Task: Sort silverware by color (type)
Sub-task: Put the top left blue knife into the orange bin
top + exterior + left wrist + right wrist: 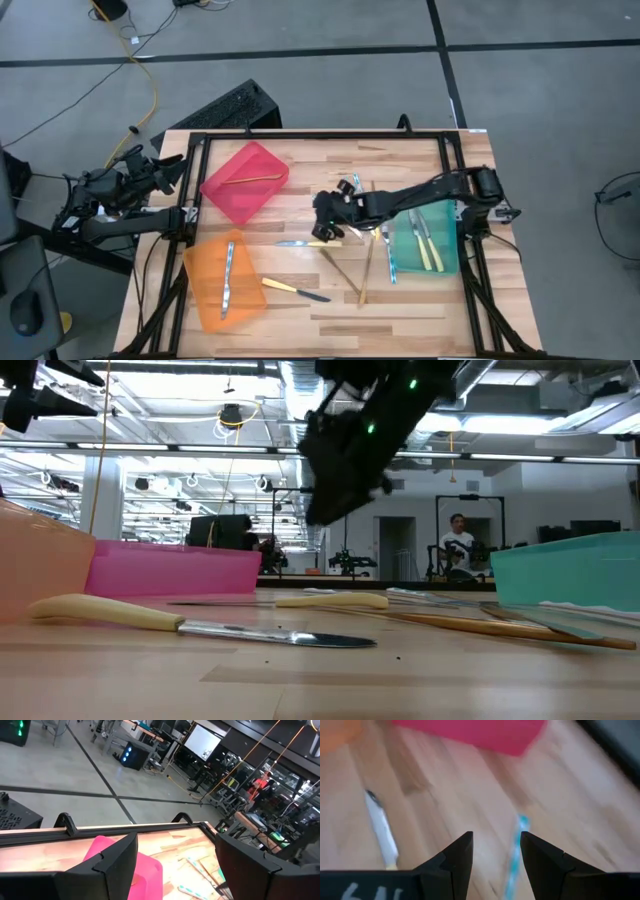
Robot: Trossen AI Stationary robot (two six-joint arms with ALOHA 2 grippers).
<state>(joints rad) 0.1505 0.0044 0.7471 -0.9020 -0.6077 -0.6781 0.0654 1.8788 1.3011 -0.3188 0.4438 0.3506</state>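
yellow-handled knife (190, 622) nearest | bins: 3 | right hand (495, 851) spread, empty | left hand (175, 865) spread

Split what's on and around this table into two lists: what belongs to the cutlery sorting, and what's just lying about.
Belongs to the sorting:
gold piece in the red bin
silvery piece in the orange bin
yellow-handled pieces in the green bin
loose yellow-handled knife
loose gold pieces
right gripper, open over the middle

Lying about:
computer mouse
yellow cable
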